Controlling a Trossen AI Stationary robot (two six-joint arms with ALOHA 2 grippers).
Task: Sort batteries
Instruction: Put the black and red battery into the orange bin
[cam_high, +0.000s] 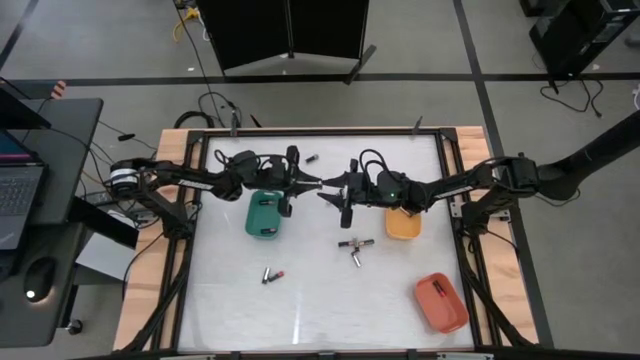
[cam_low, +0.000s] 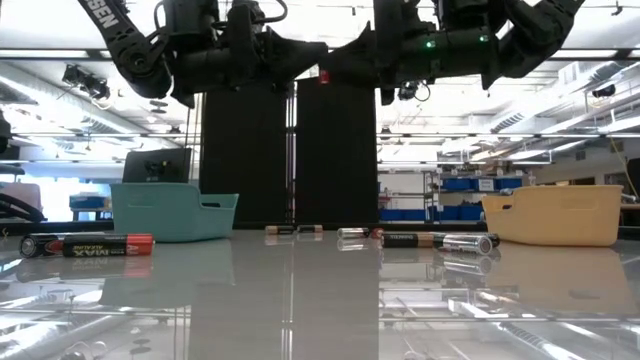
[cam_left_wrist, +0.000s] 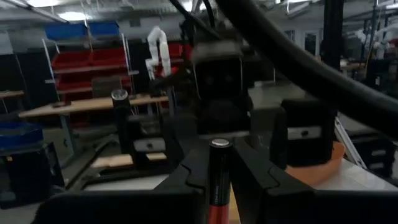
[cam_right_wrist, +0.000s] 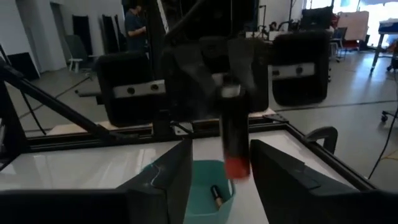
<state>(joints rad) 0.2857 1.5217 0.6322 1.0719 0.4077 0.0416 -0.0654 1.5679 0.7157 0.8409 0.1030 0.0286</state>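
I see both arms raised over the far middle of the tabletop (cam_high: 230, 300), pincers tip to tip. Left pincer (cam_high: 308, 183) is clenched on a battery (cam_left_wrist: 219, 180), dark body, red end down, silver cap up. Right pincer (cam_high: 327, 188) is released: its fingers (cam_right_wrist: 168, 180) stand spread to either side of that same battery (cam_right_wrist: 235, 134) without touching it (in the right wrist view the cell hangs from the left fingers above the green tray). Green tray (cam_high: 264, 214) sits just under the left pincer and has two batteries (cam_right_wrist: 216, 195) lying in it. Yellow tray (cam_high: 402, 224) is under the right arm, orange tray (cam_high: 441, 301) at the near right corner, contents not clear to me. Loose batteries on the tabletop: a crossed cluster (cam_high: 355, 248) near centre, a pair (cam_high: 272, 274) nearer the front left, one (cam_high: 312, 158) by the far edge. Low view shows the held cell's red end (cam_low: 323, 76) between the two arms, well above the surface.
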